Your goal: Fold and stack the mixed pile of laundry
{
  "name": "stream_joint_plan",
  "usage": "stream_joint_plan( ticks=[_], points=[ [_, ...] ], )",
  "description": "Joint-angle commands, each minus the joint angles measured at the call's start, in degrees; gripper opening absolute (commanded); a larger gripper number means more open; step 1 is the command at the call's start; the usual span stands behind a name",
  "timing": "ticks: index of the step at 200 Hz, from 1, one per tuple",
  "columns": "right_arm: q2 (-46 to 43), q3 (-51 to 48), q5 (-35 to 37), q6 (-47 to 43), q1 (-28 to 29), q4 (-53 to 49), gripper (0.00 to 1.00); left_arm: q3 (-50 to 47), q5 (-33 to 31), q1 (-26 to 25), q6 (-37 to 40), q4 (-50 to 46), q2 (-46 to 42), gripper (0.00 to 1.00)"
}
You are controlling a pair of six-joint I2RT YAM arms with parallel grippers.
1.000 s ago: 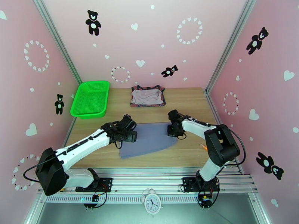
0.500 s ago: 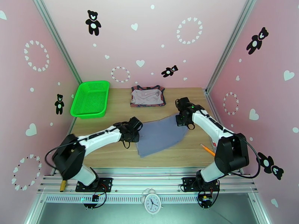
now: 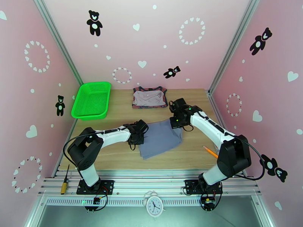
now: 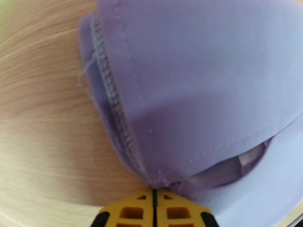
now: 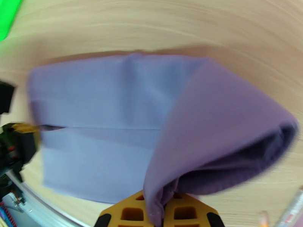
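Observation:
The grey-lavender shirt [image 3: 161, 137] lies partly folded on the wooden table [image 3: 113, 156], between the two arms. My left gripper [image 3: 141, 134] is shut on the shirt's left edge; the left wrist view has its yellow fingertips [image 4: 128, 209] pinched on the stitched hem of the shirt [image 4: 197, 80]. My right gripper [image 3: 176, 122] is shut on the shirt's back right corner and holds a lifted fold of the shirt [image 5: 212, 122] over the flat part. At the back a pale mauve-beige piece [image 3: 150, 96] rests folded on the brick-red tank top [image 3: 150, 106].
A green mesh basket [image 3: 92, 100] stands at the back left of the table. An orange pencil [image 3: 209, 151] lies near the right edge. A screwdriver [image 3: 64, 182] rests on the front rail at the left, and a small clock [image 3: 154, 205] sits at the front middle.
The left gripper has closed on the shirt's left edge. The right gripper has carried its corner back and then left over the shirt, which is now narrower and doubled.

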Motion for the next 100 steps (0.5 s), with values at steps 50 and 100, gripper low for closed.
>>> stream_joint_plan(
  ticks=[50,100],
  points=[
    [1.9,0.5,-4.9,11.2,11.1,7.1,0.0,-2.5,2.1,-0.6,-0.7,3.8,4.1,0.08],
    [7.5,1.3,-4.5,15.1,15.9,9.8,0.0,-3.3,1.9,-0.8,-0.8,4.1,3.7,0.07]
  ],
)
